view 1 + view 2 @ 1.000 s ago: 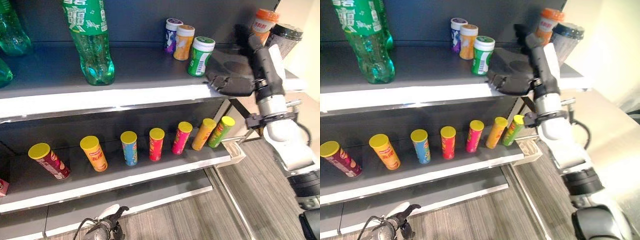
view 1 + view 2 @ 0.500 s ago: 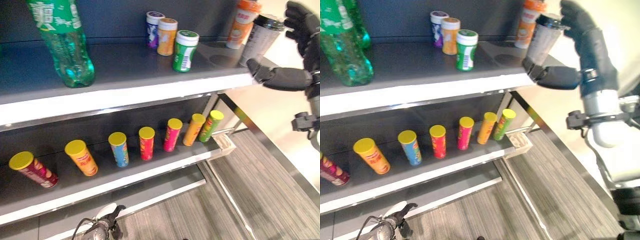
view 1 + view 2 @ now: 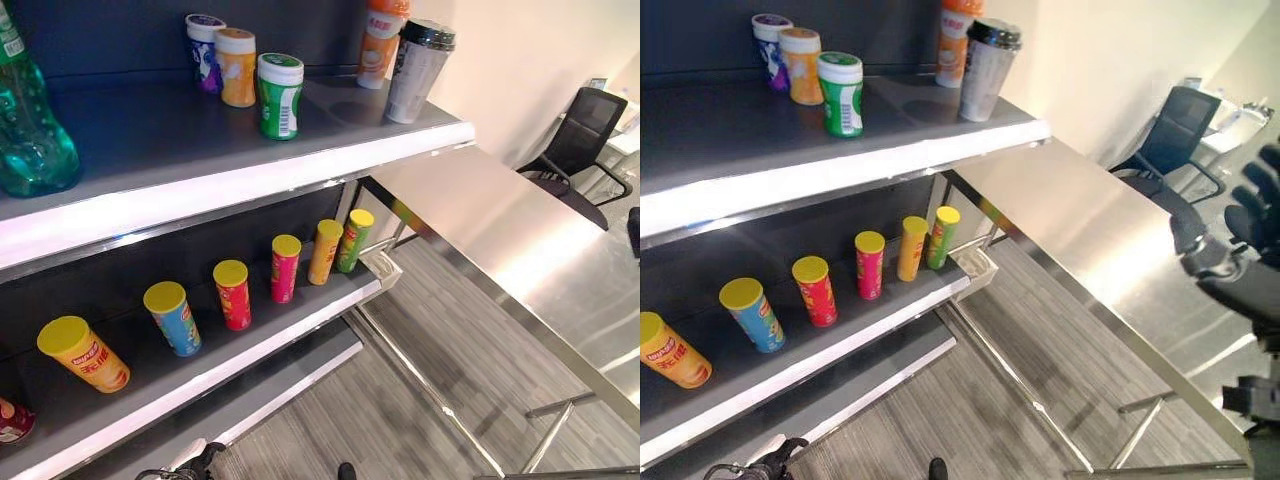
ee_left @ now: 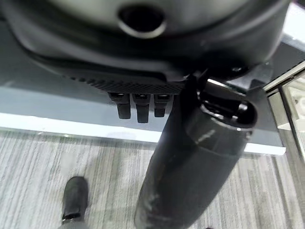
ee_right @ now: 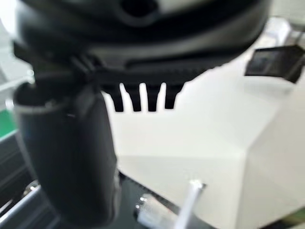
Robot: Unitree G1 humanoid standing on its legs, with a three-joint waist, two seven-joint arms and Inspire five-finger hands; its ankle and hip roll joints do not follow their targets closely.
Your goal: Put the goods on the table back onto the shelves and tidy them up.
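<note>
Holding nothing, the right robot hand (image 3: 1240, 250) hangs relaxed over the bare steel bench (image 3: 500, 215); the left robot hand (image 4: 143, 102) is likewise empty, fingers straight. Shelved goods: dark-lidded cup (image 3: 418, 70) on the top shelf (image 3: 250, 175), cans (image 3: 285, 268) below. Next fetch calls for locating remaining goods first.

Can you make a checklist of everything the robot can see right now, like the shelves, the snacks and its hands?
Surface: grey top shelf, lower shelf, shiny steel table beside them.
Job's things: three small jars and two cups upright on the top shelf; chip cans in a tilted row on the lower shelf.
Clutter: green bottle on the top shelf.
Hands: right hand over the table, fingers relaxed, holding nothing; left hand open, near the floor.
Cables: a black one at the left wrist.
Surroundings: office chair, wood-look floor.
</note>
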